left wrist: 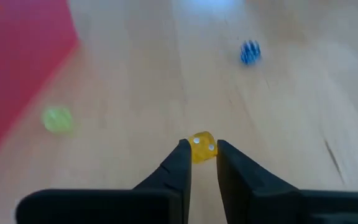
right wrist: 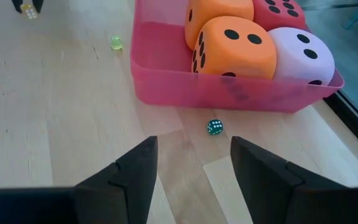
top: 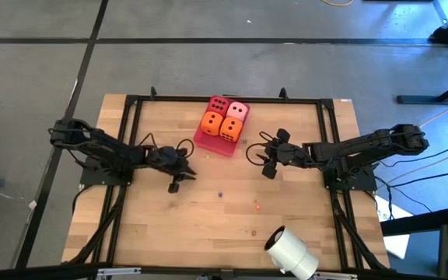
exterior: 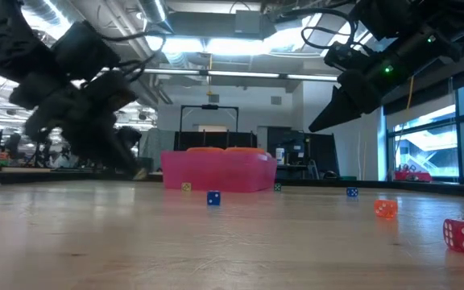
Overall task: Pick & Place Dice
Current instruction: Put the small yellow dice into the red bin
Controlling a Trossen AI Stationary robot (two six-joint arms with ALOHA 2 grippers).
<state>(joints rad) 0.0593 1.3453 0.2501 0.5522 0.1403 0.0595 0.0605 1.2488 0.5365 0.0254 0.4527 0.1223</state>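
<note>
Yellow die (left wrist: 202, 147) sits pinched between my left gripper (left wrist: 201, 160) fingertips, low on the worktop (top: 208, 218) for lifting. Right gripper (right wrist: 193, 163) waits unclenched, empty, green die (right wrist: 214, 127) just ahead. 4 big dice (top: 225, 117) fill the tray (right wrist: 166, 87) beyond.

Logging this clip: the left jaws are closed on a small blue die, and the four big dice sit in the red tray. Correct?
Not quite. The left wrist view shows the left gripper pinching a small yellow die; the blue die lies loose on the table. The four big dice do sit in the red tray.
</note>
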